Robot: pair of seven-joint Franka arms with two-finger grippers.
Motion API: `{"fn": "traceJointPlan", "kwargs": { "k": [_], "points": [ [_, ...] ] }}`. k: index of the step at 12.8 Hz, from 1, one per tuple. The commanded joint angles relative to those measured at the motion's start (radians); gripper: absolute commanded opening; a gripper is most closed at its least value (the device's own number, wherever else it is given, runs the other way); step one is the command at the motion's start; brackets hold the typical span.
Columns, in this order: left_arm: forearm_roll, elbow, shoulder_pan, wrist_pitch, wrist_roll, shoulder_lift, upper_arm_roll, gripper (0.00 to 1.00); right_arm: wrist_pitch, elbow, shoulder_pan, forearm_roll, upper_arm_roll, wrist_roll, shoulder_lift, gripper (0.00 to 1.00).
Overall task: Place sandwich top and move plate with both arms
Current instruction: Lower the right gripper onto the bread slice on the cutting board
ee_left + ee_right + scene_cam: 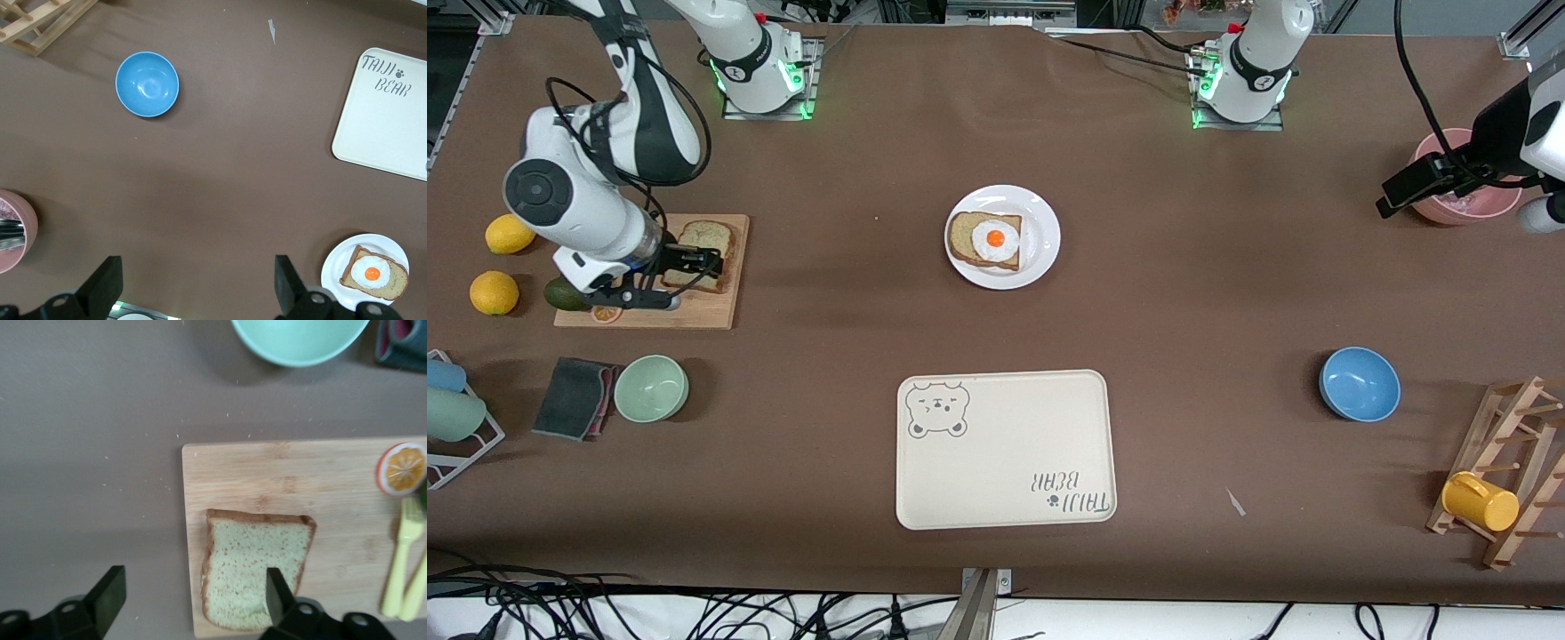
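Observation:
The sandwich top, a light speckled slice with brown crust, lies flat on a wooden cutting board toward the right arm's end of the table. My right gripper hangs open just over it. One finger is over the slice and the other is past the board's edge, over the bare table. The white plate sits mid-table and carries a darker slice with a fried egg. My left gripper waits open, high over the table beside a pink bowl.
A beige bear-print tray lies nearer the front camera than the plate. A blue bowl and a rack with a yellow mug stand toward the left arm's end. A green bowl and two lemons sit near the board, and an orange slice lies on it.

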Motion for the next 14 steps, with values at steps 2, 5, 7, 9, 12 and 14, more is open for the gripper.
{"fn": "traceJointPlan", "kwargs": {
  "k": [2, 5, 7, 9, 12, 14],
  "points": [
    [0.012, -0.01, 0.002, -0.01, 0.003, -0.015, 0.004, 1.0, 0.07, -0.027, 0.001, -0.01, -0.005, 0.104, 0.045, 0.73],
    [0.013, -0.009, 0.0, -0.01, 0.0, -0.014, -0.001, 1.0, 0.084, -0.029, -0.001, -0.012, -0.005, 0.124, 0.097, 0.71],
    [0.013, -0.007, 0.002, -0.01, -0.003, -0.014, -0.002, 1.0, 0.093, -0.029, -0.001, -0.012, -0.005, 0.132, 0.12, 0.68],
    [0.013, -0.007, 0.0, -0.01, -0.008, -0.012, -0.002, 1.0, 0.092, -0.029, 0.005, -0.018, -0.005, 0.184, 0.136, 0.68],
    [0.015, -0.007, 0.0, -0.009, -0.006, -0.009, 0.004, 1.0, 0.084, -0.03, 0.007, -0.021, -0.007, 0.189, 0.136, 0.68],
    [0.013, -0.007, 0.0, -0.007, -0.005, -0.008, 0.002, 1.0, 0.081, -0.03, 0.005, -0.024, -0.007, 0.19, 0.151, 0.68]
  ]
}}
